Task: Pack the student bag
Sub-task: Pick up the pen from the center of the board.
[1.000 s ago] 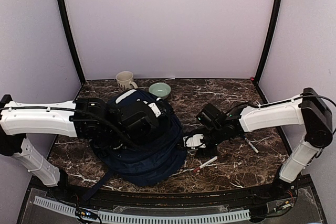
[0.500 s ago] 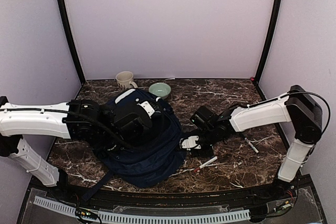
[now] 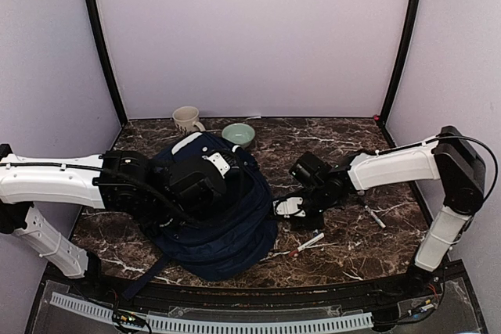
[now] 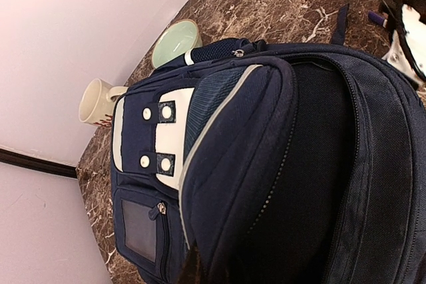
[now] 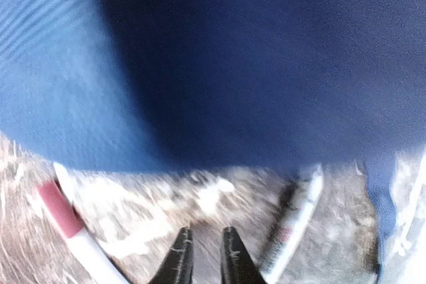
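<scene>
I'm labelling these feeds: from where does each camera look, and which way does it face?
Top external: above and behind the bases, looking down at the table; both arms show.
Left wrist: on the left arm, facing the student bag, mug and bowl; none of its own jaws show.
Right wrist: low over the marble, facing the bag's edge and a red-capped marker; its nearly closed jaws show.
All views share the bag.

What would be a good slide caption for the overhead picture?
Two robot arms flank a navy student bag on a marble table, pens lying beside it, mug and bowl behind.
</scene>
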